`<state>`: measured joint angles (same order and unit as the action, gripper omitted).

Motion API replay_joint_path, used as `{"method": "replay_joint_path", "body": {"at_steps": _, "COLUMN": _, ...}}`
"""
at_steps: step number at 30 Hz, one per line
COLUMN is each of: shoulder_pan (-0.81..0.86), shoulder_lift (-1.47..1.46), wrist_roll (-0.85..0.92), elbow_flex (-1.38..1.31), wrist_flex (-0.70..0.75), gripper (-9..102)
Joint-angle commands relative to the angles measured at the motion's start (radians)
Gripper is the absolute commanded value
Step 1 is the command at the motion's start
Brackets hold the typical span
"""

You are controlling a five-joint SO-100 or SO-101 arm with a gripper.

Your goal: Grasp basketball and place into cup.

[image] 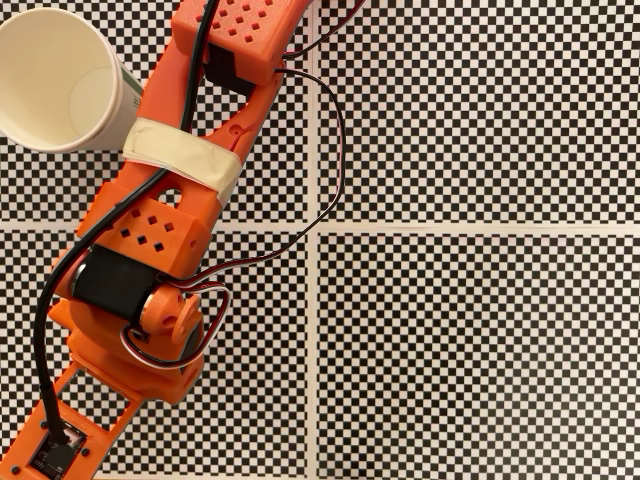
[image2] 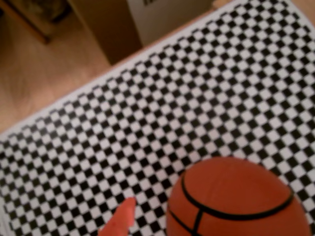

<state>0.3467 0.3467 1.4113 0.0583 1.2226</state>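
The basketball (image2: 235,199), orange-red with black seams, sits large and sharp at the bottom right of the wrist view. My gripper (image2: 165,231) does not appear shut on it. One orange fingertip (image2: 120,221) shows just left of the ball; the other finger is hidden. The checkered mat behind the ball is blurred, and the ball casts no shadow on it. In the fixed view the white cup (image: 62,80) lies at the top left, its mouth facing the camera, beside the orange arm (image: 165,240). The arm runs from the top centre down to the bottom left edge.
A black-and-white checkered mat (image: 480,330) covers the table, split by white seams. Black and red cables (image: 320,150) loop off the arm. In the wrist view the mat's far edge (image2: 74,105) borders a wooden floor and a cardboard box (image2: 167,14).
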Motion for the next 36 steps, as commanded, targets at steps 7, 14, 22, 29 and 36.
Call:
{"method": "replay_joint_path", "body": {"at_steps": 7, "shoulder_pan": 0.011, "shoulder_lift": -0.009, "wrist_roll": 0.017, "elbow_flex": -0.245, "wrist_flex": -0.034, "gripper": 61}}
{"method": "replay_joint_path", "body": {"at_steps": 14, "shoulder_pan": 0.014, "shoulder_lift": -0.046, "wrist_roll": 0.015, "elbow_flex": -0.256, "wrist_flex": -0.066, "gripper": 60}}
{"method": "replay_joint_path", "body": {"at_steps": 22, "shoulder_pan": 0.037, "shoulder_lift": -0.018, "wrist_roll": 0.025, "elbow_flex": -0.255, "wrist_flex": -0.057, "gripper": 30}}
{"method": "replay_joint_path", "body": {"at_steps": 29, "shoulder_pan": 0.048, "shoulder_lift": 0.023, "wrist_roll": 0.034, "elbow_flex": -0.255, "wrist_flex": -0.015, "gripper": 15}}
{"method": "replay_joint_path", "body": {"at_steps": 36, "shoulder_pan": 0.044, "shoulder_lift": 0.066, "wrist_roll": 0.034, "elbow_flex": -0.255, "wrist_flex": 0.04, "gripper": 15}}
